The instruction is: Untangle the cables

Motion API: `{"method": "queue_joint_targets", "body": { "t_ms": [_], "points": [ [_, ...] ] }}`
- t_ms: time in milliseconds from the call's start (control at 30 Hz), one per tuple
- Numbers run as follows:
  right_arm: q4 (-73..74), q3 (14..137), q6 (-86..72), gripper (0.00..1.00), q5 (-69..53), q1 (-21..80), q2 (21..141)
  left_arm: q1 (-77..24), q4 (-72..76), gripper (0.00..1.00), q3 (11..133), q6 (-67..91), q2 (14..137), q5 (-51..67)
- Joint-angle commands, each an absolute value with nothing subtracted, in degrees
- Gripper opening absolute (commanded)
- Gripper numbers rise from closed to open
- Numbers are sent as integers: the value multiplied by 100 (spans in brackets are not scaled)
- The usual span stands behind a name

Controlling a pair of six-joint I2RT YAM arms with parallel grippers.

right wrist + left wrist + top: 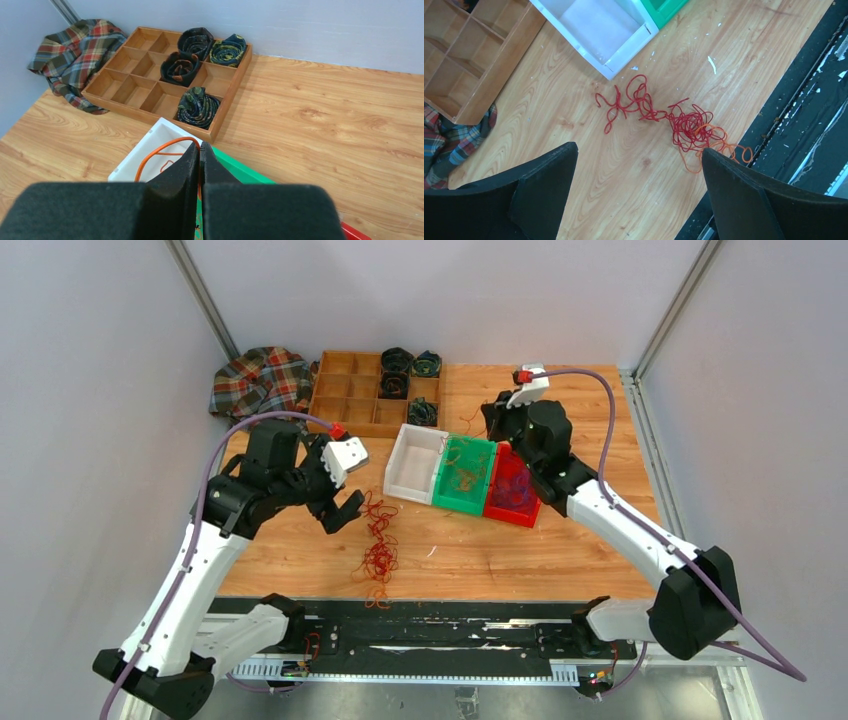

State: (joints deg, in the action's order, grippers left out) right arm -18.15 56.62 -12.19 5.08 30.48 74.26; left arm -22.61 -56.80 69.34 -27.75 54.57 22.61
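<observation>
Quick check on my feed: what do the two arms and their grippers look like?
The left arm and right arm have white link shells and black joints. The left gripper and right gripper have broad matte black fingers. A lilac cord with a red plug trails along each arm.

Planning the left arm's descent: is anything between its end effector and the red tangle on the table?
Nothing visible does. The left end effector hangs open above the table, and the cables lie uncovered, clear of the white bin.
</observation>
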Motion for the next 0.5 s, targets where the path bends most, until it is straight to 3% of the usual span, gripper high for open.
{"method": "queue_joint_targets", "body": {
  "t_ms": [0,467],
  "points": [
    [-1864,5508,-897,1,759,2963,7543,-2295,-5678,99,6861,-2888,5340,2143],
    [-1960,5007,-375,0,1437,2960,7538,-2294,-5678,99,6873,-3021,5344,2081]
  ]
}}
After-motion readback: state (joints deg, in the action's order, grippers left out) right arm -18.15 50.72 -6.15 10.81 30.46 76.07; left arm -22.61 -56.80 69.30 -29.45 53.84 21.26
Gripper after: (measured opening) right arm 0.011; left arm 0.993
